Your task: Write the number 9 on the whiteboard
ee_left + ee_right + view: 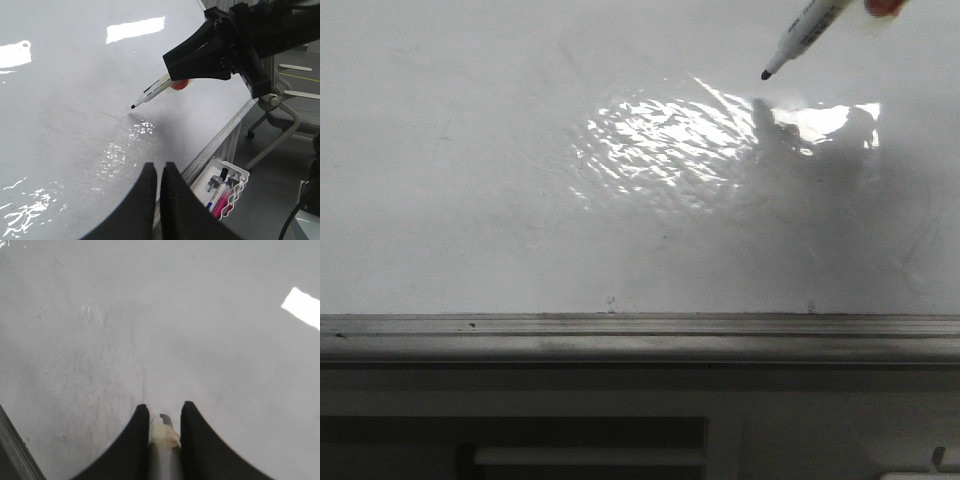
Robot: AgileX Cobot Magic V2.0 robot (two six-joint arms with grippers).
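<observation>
Whiteboard: large glossy white panel, lying under both arms and filling the front view; no marker strokes of a 9 are showing on it.

Left gripper: black fingers are sitting pressed together, nothing between them, hovering over the board's near part beside the grey ledge.

Right gripper: jaws are pinching a white marker pen, black tip pointing down at a slant. In the left wrist view the tip is hanging just above the board, apparently not touching; in the front view the pen is entering from the upper right corner. An orange-red piece is showing by the pen under the gripper body.

Edges and room: the board is stretching bare to the left of the pen; the ledge is running along the whole near edge.

Surface: a bright rippled glare patch is lying just beside the pen tip, with faint smudges and scratches around it.

Surroundings: a white wire basket holding pens is hanging below the ledge; farther off, a grey office chair is standing on the floor.
</observation>
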